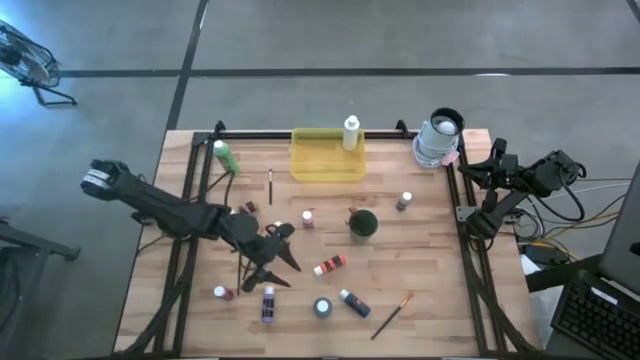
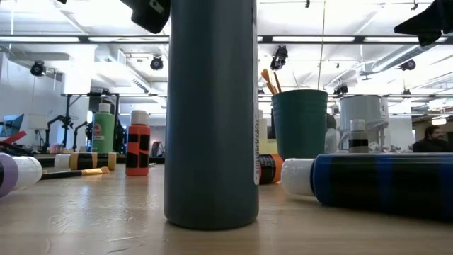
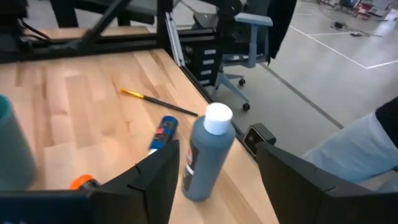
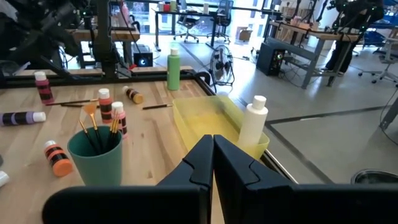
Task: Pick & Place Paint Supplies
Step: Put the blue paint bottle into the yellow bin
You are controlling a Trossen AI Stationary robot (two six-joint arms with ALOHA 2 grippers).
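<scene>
Grey-blue paint bottle (image 3: 207,155) stands upright near the table (image 1: 430,280) front edge, ahead of our left gripper (image 3: 214,177) open jaws. We should retreat straight, avoiding tipping it. Right gripper (image 4: 212,163) closed, parked.

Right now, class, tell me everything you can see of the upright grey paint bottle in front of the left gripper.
The grey paint bottle is a slim, plastic-looking cylinder of dark blue-grey with a round white cap and a printed label down one side. It stands upright on the wooden table, near a blue bottle lying flat. The left gripper faces it, fingers open; nothing appears to touch it.
</scene>
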